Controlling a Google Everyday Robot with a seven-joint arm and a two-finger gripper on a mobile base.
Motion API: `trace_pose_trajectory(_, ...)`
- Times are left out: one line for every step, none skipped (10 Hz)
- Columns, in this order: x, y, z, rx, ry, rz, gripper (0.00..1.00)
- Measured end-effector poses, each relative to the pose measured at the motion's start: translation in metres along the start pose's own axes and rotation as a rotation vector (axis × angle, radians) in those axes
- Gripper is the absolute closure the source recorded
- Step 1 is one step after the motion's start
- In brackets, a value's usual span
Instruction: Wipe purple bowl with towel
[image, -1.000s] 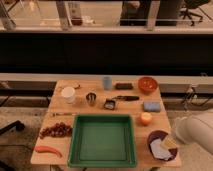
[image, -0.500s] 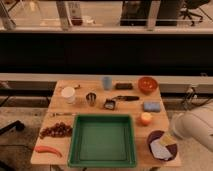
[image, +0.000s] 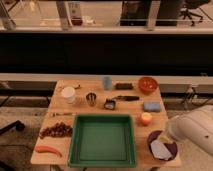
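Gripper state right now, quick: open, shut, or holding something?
Gripper: not in view. Only the white arm shows at the lower right, beside the purple bowl with the towel in it, so the jaws cannot be read.

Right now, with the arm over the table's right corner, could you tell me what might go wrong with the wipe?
1. The purple bowl sits at the table's front right corner; a sideways push could slide it off.
2. The orange cup stands just behind the bowl, so a wide sweep may tip it.
3. The gripper is hidden behind the arm, and the towel is not yet held.
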Motion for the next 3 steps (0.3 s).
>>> trace_pose_trajectory(-0.0019,-0.0014,-0.0055,-0.004,-0.002,-0.002,0.49)
trace_pose_trajectory(-0.0022,-0.0009,-0.0074,-0.009,-0.006,-0.002,0.6)
trace_pose_trajectory(-0.0007,-0.0003,-0.005,-0.008,-0.007,-0.003,0.64)
